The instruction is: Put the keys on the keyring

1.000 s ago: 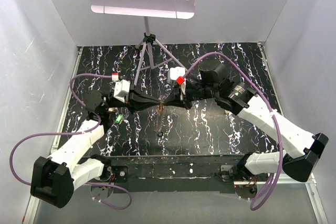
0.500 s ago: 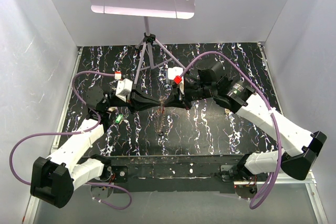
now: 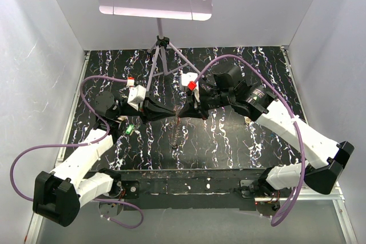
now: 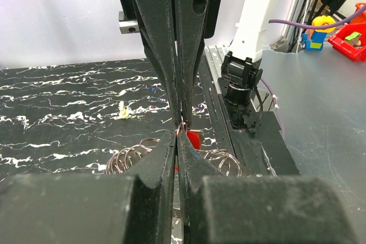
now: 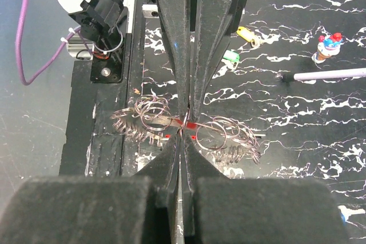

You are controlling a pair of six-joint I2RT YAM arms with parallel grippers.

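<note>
R arm point(image 3: 286, 130) edged L, jaws pinching keyring point(image 5: 227, 134), red key point(image 4: 193, 139) adj.

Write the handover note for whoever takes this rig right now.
Left gripper and right gripper: both shut, tip to tip, pinching the keyring above the table.
Red key sits at the pinch; I cannot tell whether it is threaded on.
Green key and yellow key lie loose on the table.
To do: finish the red key, then thread the loose ones.
</note>
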